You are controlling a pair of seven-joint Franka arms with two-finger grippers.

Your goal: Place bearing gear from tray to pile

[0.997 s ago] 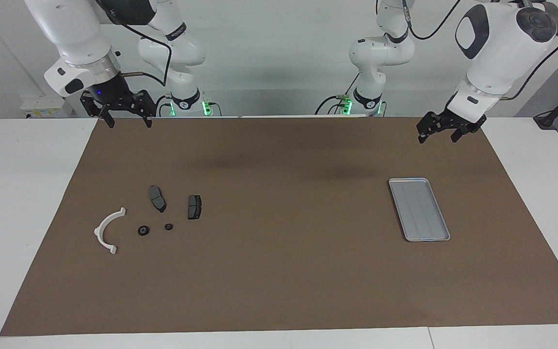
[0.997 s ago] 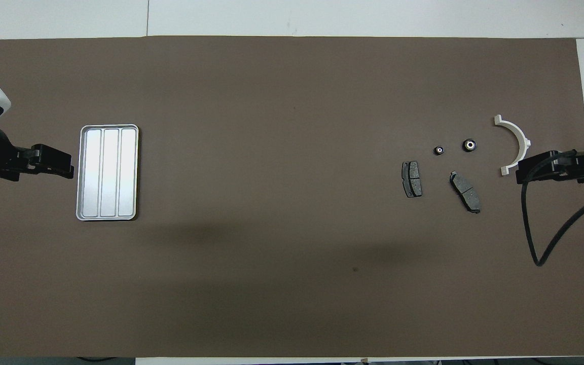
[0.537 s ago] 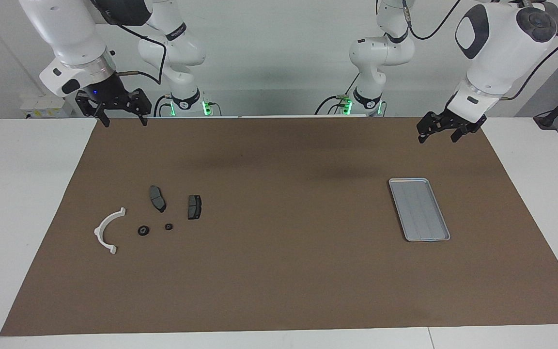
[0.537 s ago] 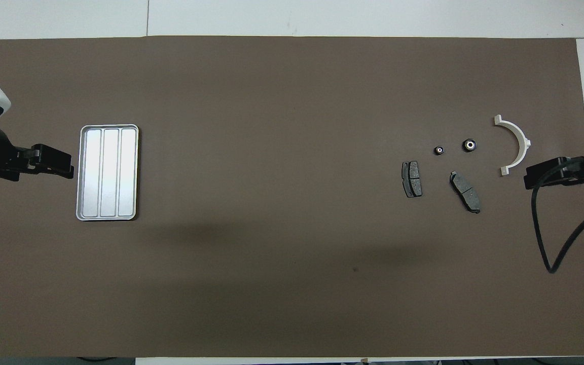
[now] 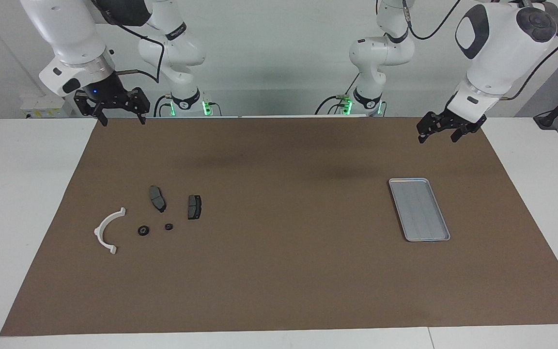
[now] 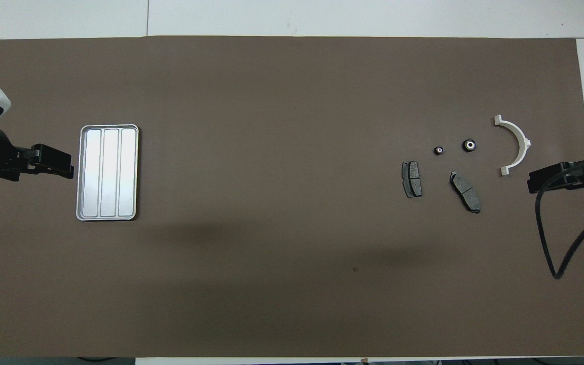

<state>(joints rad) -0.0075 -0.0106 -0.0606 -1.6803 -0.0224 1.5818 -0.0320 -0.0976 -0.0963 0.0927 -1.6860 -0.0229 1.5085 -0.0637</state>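
Currently, working across the facing view from the right arm's end of the table: the right gripper point(image 5: 119, 118) is raised over the brown mat's point(image 5: 279, 271) right-arm end, midway between front and back, jaws spread wide and nothing held.

Below it the pile is laid out on the mat. A white semicircular plastic arc point(image 5: 108, 230) is noted nearest the right arm's end. Beside it two small black round bearing gears are seen, the larger point(image 5: 143, 230) next to the arc and the smaller point(image 5: 168, 226) just past it, apart from each other. Nearer the robots than the gears, two dark grey brake-pad-shaped pieces point(image 5: 157, 198) point(image 5: 194, 206) are recorded, also apart.

The middle of the mat is left bare.

Toward the left arm's end, the flat silver-grey rectangular metal tray point(image 5: 419, 209) is found with only its ridged floor showing; no part is seen in it from either view.

The left gripper point(image 5: 437, 134) is parked in the air over the mat, at the left arm's end, jaws wide apart and empty.

Progress: both gears are judged to be already with the pile and the tray is cleared. No gear is left to fetch, as far as can be seen. The task is judged complete, with both arms waiting clear of the parts.
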